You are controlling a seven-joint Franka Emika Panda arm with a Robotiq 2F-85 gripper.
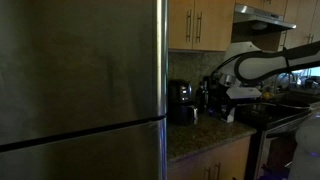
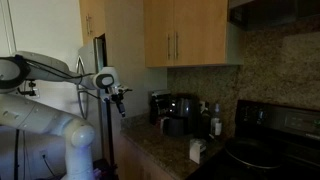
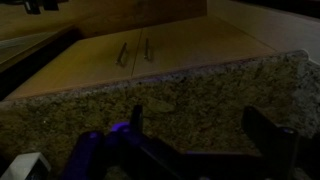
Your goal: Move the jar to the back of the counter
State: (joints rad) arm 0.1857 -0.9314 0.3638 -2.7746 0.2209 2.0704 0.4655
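Observation:
The jar (image 2: 197,150) is a small squat whitish container standing on the dark speckled counter (image 2: 158,150) near its front edge, in front of the black coffee maker (image 2: 175,112). It also shows in an exterior view (image 1: 230,115), resting on the counter (image 1: 200,136). My gripper (image 2: 119,100) hangs in the air above the counter's end, well apart from the jar, and it also shows in an exterior view (image 1: 213,92). In the wrist view the gripper (image 3: 200,130) is open and empty, its two dark fingers spread against speckled granite. The jar is at the lower left corner of the wrist view.
A tall stainless fridge (image 1: 80,90) bounds one end of the counter. The black stove top (image 2: 270,150) lies beyond the jar. A bottle (image 2: 215,122) stands at the back by the coffee maker (image 1: 181,102). Wooden cabinets (image 2: 185,35) hang overhead.

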